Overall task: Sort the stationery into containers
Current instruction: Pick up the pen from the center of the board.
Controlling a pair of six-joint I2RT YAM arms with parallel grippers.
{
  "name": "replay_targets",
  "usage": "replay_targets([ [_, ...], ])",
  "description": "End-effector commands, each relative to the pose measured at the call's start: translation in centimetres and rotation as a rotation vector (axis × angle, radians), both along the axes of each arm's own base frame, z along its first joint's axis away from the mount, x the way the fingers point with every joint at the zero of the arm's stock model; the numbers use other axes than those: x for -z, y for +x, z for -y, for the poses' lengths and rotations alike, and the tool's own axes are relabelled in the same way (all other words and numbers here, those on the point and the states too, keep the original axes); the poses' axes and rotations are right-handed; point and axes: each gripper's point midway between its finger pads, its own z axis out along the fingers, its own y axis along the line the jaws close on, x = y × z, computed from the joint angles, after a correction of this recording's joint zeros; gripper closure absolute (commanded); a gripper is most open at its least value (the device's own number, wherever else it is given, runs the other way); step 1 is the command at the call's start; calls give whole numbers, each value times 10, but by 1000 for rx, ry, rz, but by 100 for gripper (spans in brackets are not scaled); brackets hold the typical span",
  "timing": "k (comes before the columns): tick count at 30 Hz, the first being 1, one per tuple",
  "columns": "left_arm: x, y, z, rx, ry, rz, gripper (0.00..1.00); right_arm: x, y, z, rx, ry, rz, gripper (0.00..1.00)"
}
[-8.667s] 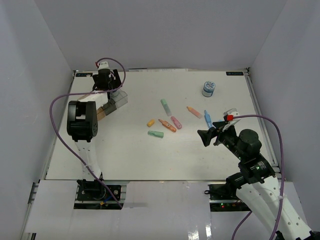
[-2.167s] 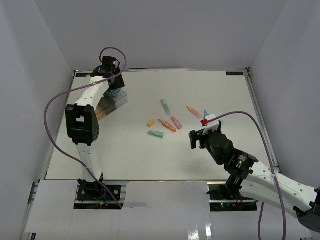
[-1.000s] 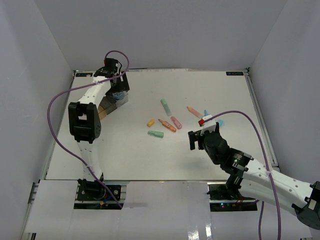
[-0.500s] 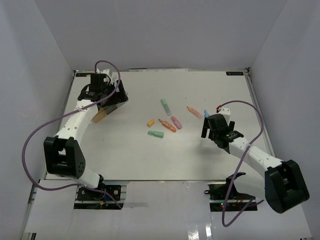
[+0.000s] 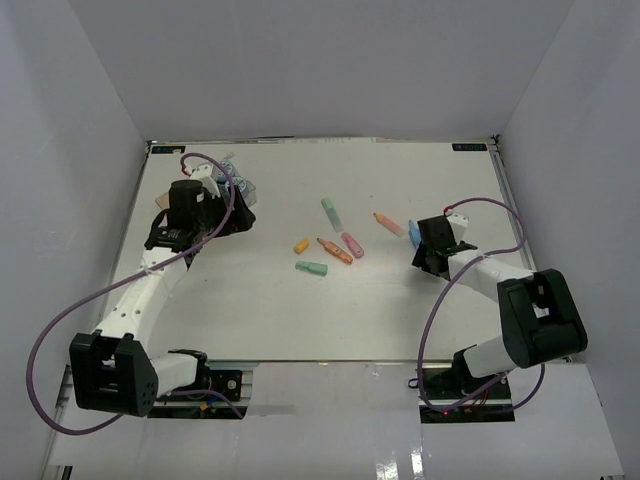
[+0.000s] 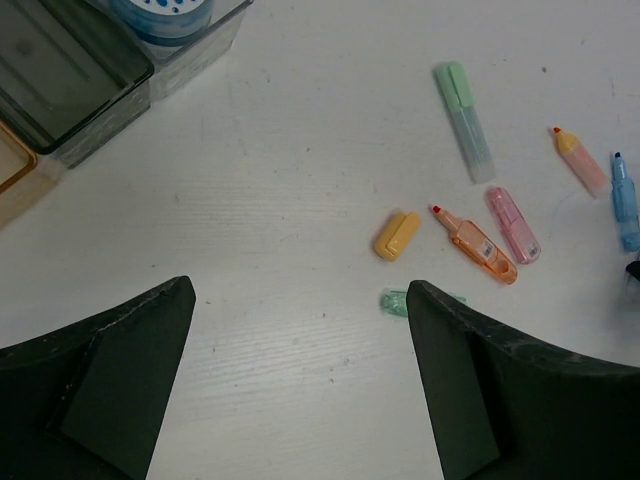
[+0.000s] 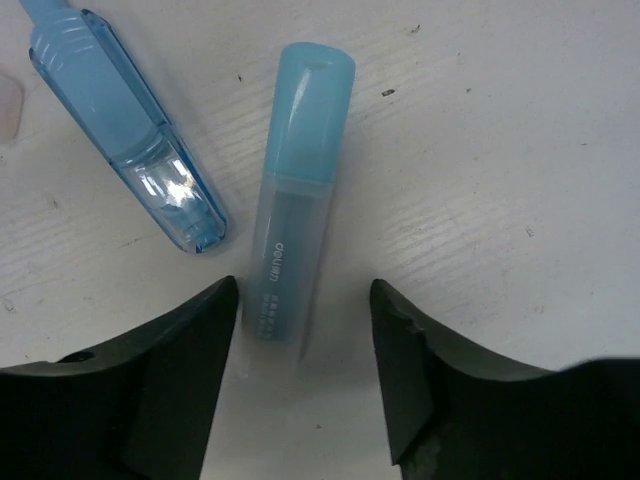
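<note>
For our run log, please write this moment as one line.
left gripper: open, empty | right gripper: closing, straddling capped blue marker on table | roll: in clear bin

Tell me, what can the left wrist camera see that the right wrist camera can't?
Left wrist only: the bins, a blue roll, a green marker, yellow marker, orange marker and pink marker. Right wrist only: a capped pale blue marker between its closing fingers. Both: the white table and, probably, the clear blue marker.

The top camera overlooks the whole table (image 5: 300, 310). Both wrist cameras face down, the right nearest. The markers (image 6: 478, 245) ahead of the left hand (image 6: 300, 300) also show from above.
</note>
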Motion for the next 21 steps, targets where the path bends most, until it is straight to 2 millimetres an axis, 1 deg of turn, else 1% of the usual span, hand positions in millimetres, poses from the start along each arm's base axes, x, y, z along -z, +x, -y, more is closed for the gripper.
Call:
replay_targets([
  [1, -22, 4, 9, 48, -30, 82, 2, -4, 9, 4, 59, 21, 43, 42],
  [2, -23, 3, 14, 70, -46, 84, 2, -7, 8, 5, 65, 26, 54, 48],
  [3, -25, 2, 17, 83, -57, 85, 2, -3, 3, 7, 70, 25, 48, 56],
  [4, -25, 0, 21, 102, -73, 83, 2, -4, 2, 7, 70, 31, 53, 61],
  [5, -29, -3, 29, 136, -105, 86, 2, -9, 2, 6, 63, 44, 72, 65],
  [6, -34, -4, 35, 154, -119, 91, 2, -8, -2, 5, 52, 49, 75, 72],
  [7, -36, -7, 44, 183, -129, 91, 2, -10, -3, 3, 39, 62, 84, 76],
  [8, -39, -9, 51, 202, -140, 91, 2, -18, -2, 0, 23, 75, 115, 81],
  [9, -49, -10, 58, 222, -157, 102, 2, -20, -5, -1, -3, 75, 119, 88],
  [10, -53, -14, 70, 246, -179, 96, 2, -32, -3, -8, -32, 101, 165, 92],
  [11, -58, -18, 78, 263, -193, 100, 2, -39, -2, -13, -62, 113, 189, 92],
  [12, -66, -24, 94, 302, -208, 108, 2, -44, -4, -23, -133, 124, 205, 92],
  [13, -69, -27, 103, 312, -216, 105, 2, -54, -2, -37, -197, 144, 250, 92],
  [14, -69, -30, 114, 317, -236, 86, 2, -74, 1, -48, -251, 168, 323, 92],
  [15, -69, -37, 132, 341, -239, 78, 2, -84, 0, -64, -325, 198, 356, 92],
  [16, -71, -39, 141, 351, -250, 72, 2, -99, -2, -85, -429, 204, 410, 92],
  [17, -73, -41, 153, 358, -273, 60, 2, -114, -4, -98, -484, 220, 460, 92],
  [18, -66, -45, 168, 373, -270, 37, 2, -124, -8, -113, -553, 241, 487, 91],
  [19, -68, -45, 175, 374, -277, 38, 2, -137, -15, -134, -640, 250, 525, 91],
  [20, -69, -45, 183, 378, -281, 44, 2, -151, -18, -146, -687, 266, 571, 90],
  [21, -68, -50, 195, 392, -287, 34, 2, -159, -23, -160, -744, 288, 594, 89],
])
